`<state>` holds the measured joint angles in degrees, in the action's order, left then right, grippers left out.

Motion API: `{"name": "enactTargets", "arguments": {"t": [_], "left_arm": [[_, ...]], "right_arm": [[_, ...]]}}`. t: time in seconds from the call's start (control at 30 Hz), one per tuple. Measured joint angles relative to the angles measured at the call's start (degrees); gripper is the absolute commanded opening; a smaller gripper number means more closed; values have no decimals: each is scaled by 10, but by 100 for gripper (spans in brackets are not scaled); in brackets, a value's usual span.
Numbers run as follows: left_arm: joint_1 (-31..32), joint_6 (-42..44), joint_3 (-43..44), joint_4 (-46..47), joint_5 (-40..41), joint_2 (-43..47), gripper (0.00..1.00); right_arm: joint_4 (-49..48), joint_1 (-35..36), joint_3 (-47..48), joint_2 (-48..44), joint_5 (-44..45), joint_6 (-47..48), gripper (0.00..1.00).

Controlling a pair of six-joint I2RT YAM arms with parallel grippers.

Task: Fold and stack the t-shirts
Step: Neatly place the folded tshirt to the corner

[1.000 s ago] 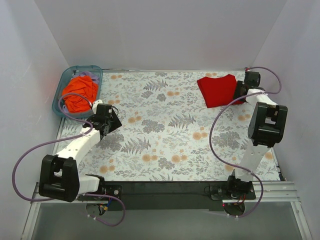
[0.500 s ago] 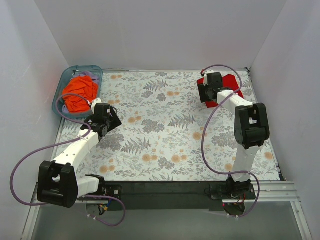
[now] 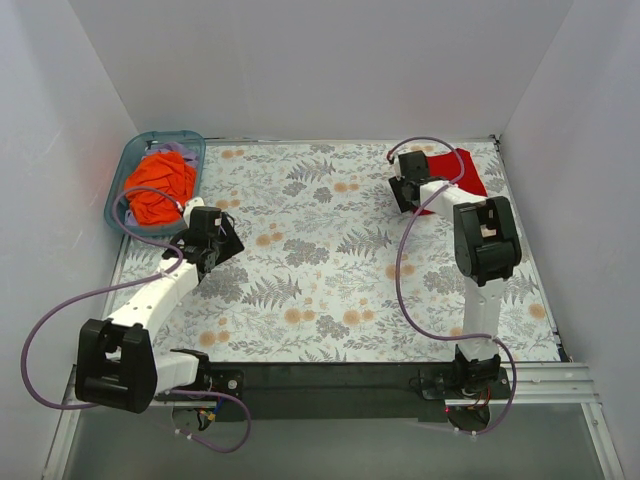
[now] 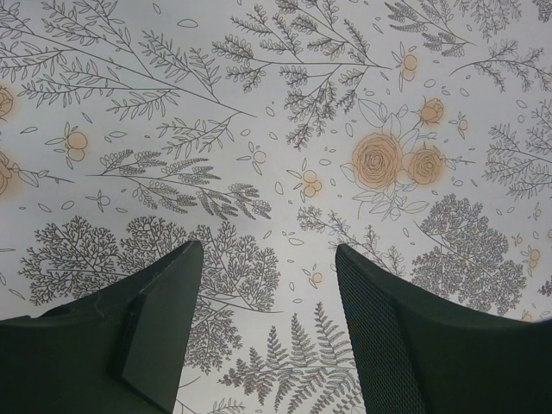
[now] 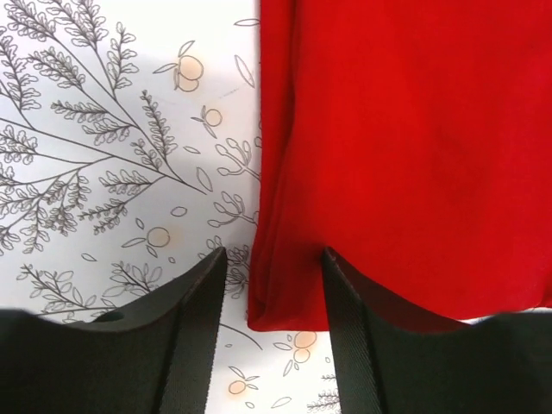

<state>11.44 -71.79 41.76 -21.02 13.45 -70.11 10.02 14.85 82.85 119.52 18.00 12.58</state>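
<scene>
Red tee (image 5: 405,147) far right on desk (image 3: 330,260), its left edge between right pincer (image 5: 273,263) jaws, apart. Left pincer (image 4: 267,259) apart, empty; orange tee (image 3: 160,185) far-left of it.

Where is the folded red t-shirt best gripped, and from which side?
Grip the red t-shirt at its folded left edge near the corner, coming from the middle of the table; the layers lie together there, and the open right gripper straddles it.
</scene>
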Motion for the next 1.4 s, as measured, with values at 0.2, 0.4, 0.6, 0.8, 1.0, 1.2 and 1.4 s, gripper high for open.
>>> {"name": "enactTargets", "arguments": {"t": [0.2, 0.4, 0.6, 0.8, 1.0, 1.2, 1.4], "left_arm": [[0, 0, 0, 0, 0, -11, 62], [0, 0, 0, 0, 0, -26, 62], [0, 0, 0, 0, 0, -32, 62], [0, 0, 0, 0, 0, -38, 62], [0, 0, 0, 0, 0, -57, 62], [0, 0, 0, 0, 1, -70, 62], [0, 0, 0, 0, 0, -73, 62]], "right_arm": [[-1, 16, 23, 28, 47, 34, 13], [-7, 19, 59, 66, 109, 70, 1], [-36, 17, 117, 125, 181, 151, 1], [-51, -2, 188, 179, 204, 190, 1], [-77, -23, 229, 216, 226, 227, 1], [-89, -36, 240, 228, 230, 239, 18], [-103, -33, 242, 221, 237, 234, 65]]}}
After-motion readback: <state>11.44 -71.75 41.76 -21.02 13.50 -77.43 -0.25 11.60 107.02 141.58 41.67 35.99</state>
